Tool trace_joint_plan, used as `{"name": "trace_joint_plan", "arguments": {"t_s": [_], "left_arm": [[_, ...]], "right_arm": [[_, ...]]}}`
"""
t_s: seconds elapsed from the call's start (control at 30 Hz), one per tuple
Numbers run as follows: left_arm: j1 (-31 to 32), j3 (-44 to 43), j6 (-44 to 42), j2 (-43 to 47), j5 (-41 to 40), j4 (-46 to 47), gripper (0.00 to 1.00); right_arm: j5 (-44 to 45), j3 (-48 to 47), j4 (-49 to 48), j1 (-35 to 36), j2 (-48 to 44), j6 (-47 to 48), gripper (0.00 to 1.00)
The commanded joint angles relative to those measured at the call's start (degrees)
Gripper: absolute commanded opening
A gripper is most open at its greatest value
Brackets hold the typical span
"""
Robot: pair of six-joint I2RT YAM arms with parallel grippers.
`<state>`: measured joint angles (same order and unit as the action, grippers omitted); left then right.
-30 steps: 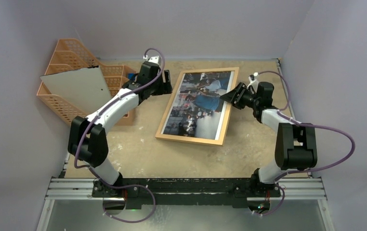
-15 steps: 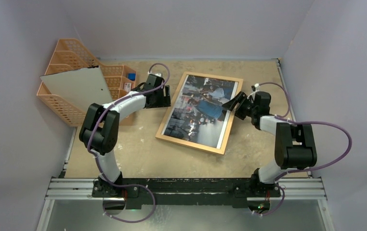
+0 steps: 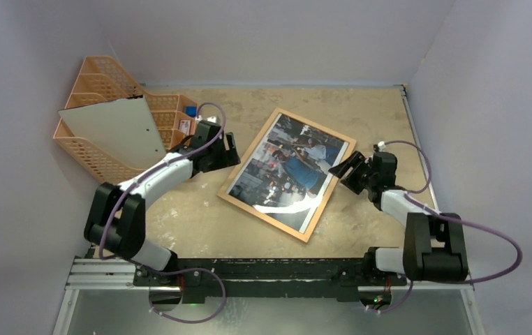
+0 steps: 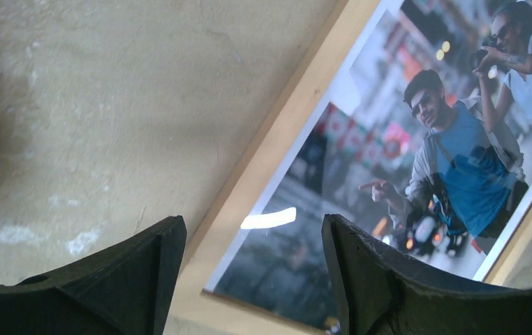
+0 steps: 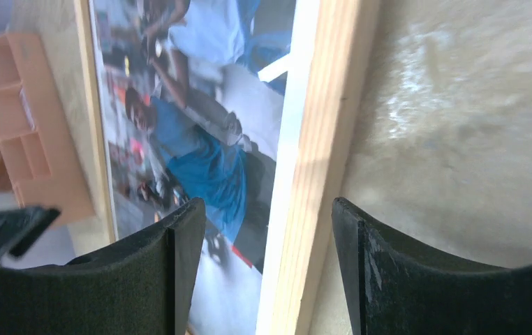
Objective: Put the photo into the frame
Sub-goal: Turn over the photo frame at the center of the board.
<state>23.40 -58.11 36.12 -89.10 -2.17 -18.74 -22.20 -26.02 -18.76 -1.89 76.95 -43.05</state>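
left tool [image 4: 253, 276] and right tool [image 5: 267, 276] are gaping wide, holding nothing, straddling opposite edges of the frame [image 3: 262, 219]; the photo [image 3: 287, 171] is lying inside, so pinching only wood seems wisest.

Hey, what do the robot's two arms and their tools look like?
The left arm and right arm match: white tubular links, blocky black joints, a purple cable looping along each. The left tool and right tool each have two broad matte black fingers.

Left arm stretched low and forward, left hand [image 3: 227, 149] with fingers wide apart. Right arm folded inward, right hand [image 3: 345, 167] likewise spread.
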Motion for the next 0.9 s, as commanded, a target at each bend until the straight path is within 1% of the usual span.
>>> {"name": "trace_joint_plan", "arguments": {"t_s": [0.0, 0.07, 0.17, 0.23, 0.3, 0.4, 0.5, 0.57, 0.7, 0.8, 0.87], "left_arm": [[-0.4, 4.6, 4.8, 8.2, -2.2, -2.8, 0.75], [-0.4, 6.1, 6.0, 11.1, -4.1, -4.5, 0.76], [-0.4, 8.1, 7.0, 14.9, -5.6, -7.1, 0.78], [-0.3, 9.9, 7.7, 17.6, -5.7, -8.4, 0.78], [-0.3, 12.6, 8.5, 20.5, -4.9, -8.8, 0.78], [-0.2, 16.2, 10.2, 24.0, -2.6, -8.8, 0.78], [0.7, 19.7, 12.4, 26.2, -1.1, -8.3, 0.78], [1.8, 21.9, 14.2, 27.5, -0.3, -7.3, 0.78], [4.5, 25.5, 17.6, 28.3, 1.2, -3.8, 0.78], [6.2, 28.1, 18.7, 27.9, 3.7, 1.1, 0.78], [7.2, 29.2, 19.7, 27.4, 4.0, 3.5, 0.78]], "right_arm": [[15.3, -4.3, 14.1, -0.1, -4.5, -2.1, 0.68], [21.2, -5.5, 19.1, -0.1, -3.9, -4.1, 0.68], [24.6, -7.2, 22.3, -0.1, -3.4, -6.7, 0.69], [24.7, -9.2, 21.1, -0.1, -3.7, -6.5, 0.69], [25.0, -12.3, 17.9, -0.1, -3.6, -4.1, 0.69], [23.1, -19.0, 14.8, -0.1, -1.3, -1.4, 0.69], [22.4, -26.5, 12.5, -0.1, 4.5, 2.1, 0.70], [20.1, -32.2, 11.9, -0.1, 10.0, 5.5, 0.70], [16.9, -45.5, 15.5, -0.1, 23.9, 12.5, 0.69], [15.5, -51.2, 16.3, -0.1, 30.3, 16.5, 0.69], [15.1, -53.9, 16.4, -0.1, 33.2, 18.5, 0.69]]}}
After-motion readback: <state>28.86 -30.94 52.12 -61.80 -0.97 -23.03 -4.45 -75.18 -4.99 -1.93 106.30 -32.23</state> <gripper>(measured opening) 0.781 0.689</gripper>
